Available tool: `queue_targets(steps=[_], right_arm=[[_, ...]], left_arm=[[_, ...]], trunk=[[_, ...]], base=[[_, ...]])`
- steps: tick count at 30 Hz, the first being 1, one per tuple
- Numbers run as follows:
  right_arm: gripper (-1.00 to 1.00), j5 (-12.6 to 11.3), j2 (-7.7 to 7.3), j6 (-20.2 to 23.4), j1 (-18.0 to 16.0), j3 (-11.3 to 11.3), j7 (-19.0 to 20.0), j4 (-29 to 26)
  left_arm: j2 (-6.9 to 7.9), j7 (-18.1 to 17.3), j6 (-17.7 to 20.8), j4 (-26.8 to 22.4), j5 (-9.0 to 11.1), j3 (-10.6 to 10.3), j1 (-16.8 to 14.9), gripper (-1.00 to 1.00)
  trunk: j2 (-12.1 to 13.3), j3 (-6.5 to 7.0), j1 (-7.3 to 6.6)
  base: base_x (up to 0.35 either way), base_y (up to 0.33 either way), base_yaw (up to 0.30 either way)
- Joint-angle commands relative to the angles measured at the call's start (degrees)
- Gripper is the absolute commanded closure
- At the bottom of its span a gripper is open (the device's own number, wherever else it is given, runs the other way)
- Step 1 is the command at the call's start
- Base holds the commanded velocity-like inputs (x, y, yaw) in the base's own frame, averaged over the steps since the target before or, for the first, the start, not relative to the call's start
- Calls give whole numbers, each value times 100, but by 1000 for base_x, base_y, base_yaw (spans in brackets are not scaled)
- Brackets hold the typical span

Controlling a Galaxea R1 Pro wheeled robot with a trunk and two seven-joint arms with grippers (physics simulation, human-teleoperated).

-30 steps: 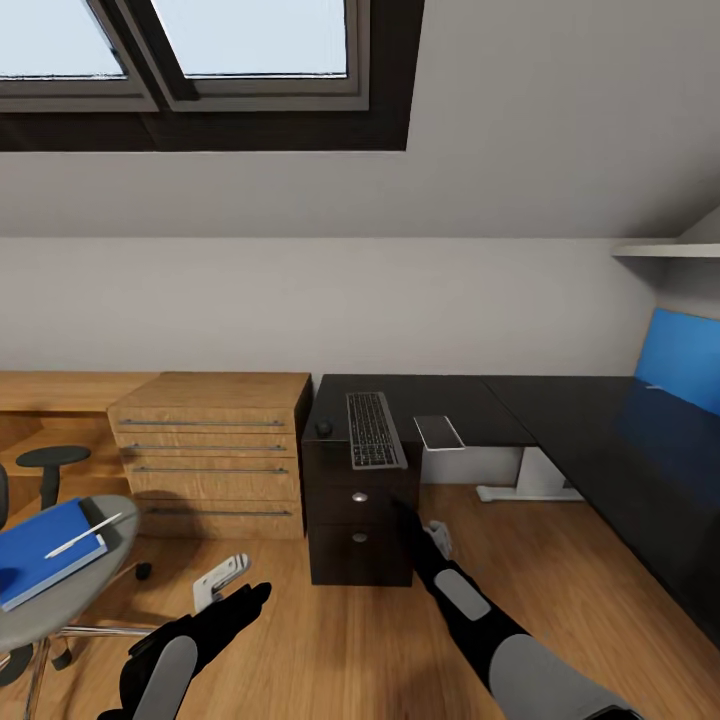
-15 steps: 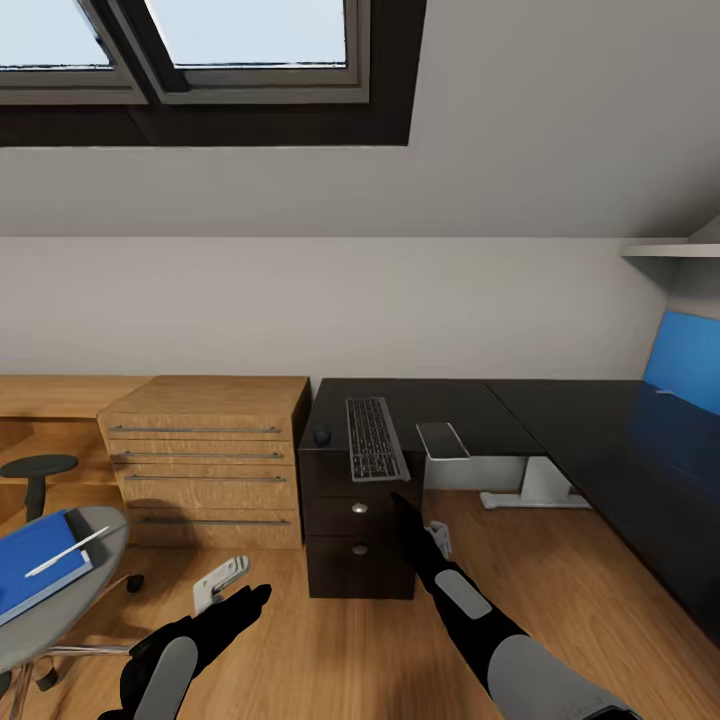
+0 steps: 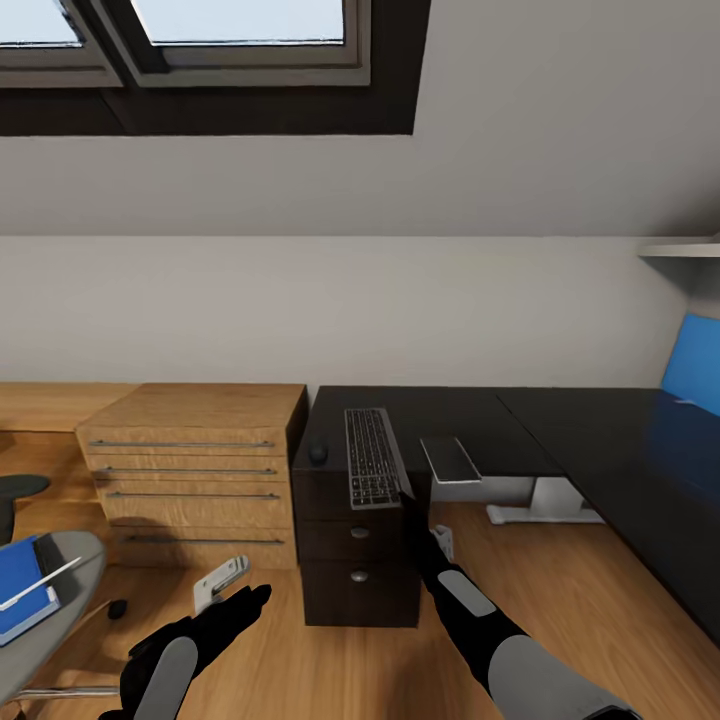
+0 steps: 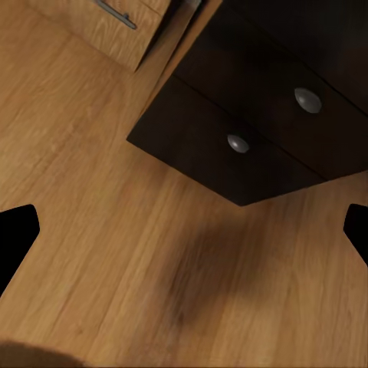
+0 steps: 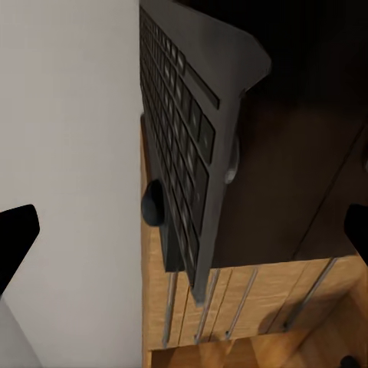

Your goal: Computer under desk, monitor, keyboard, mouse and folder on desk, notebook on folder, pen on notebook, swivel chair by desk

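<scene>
1. The head view is evenly bright and flat; the skylight (image 3: 180, 25) at the top shows pale sky, with no hard sunbeam on the wall.
2. The desk (image 3: 600, 430) top is glossy and mirrors the blue wall panel (image 3: 692, 365) as a dim blue sheen.
3. Shadows are soft: a faint dark smudge lies on the floor (image 4: 192, 268) in the left wrist view.
4. Straight edges lean outward toward the head view's borders.
5. The right wrist view is dim and slightly soft on the keyboard (image 5: 184, 153).
</scene>
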Motion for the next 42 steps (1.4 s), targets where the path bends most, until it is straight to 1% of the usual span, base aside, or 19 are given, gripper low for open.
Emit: queue_targets(steps=[1, 9, 23, 31, 36, 42], right_arm=[[-100, -64, -4, -9, -6, 40, 21, 7], [-100, -76, -4, -8, -5, 47, 10, 9], [-100, -77, -4, -8, -6, 54, 8, 9], [-100, -61, 9, -29, -6, 79, 33, 7], [-100, -43, 8, -44, -6, 87, 51, 0], [-100, -18, -2, -60, -5, 85, 61, -36]], left_arm=[[0, 57, 7, -6, 60, -2, -4, -100], [0, 65, -1, -34, 48, -1, -4, -100], [-9, 73, -2, -59, 51, -2, -4, -100], [-2, 61, 0, -37, 51, 1, -4, -100], [0, 54, -2, -34, 51, -2, -4, -100], [0, 47, 1, -17, 44, -10, -4, -100]], trunk=[[-3, -6, 1], [-3, -6, 1], [-564, -258, 309], [-564, -258, 309], [-564, -258, 309], [-564, -258, 309]], base=[[138, 0, 0], [43, 0, 0], [3, 0, 0], [4, 1, 0], [168, 71, 0], [41, 12, 0]])
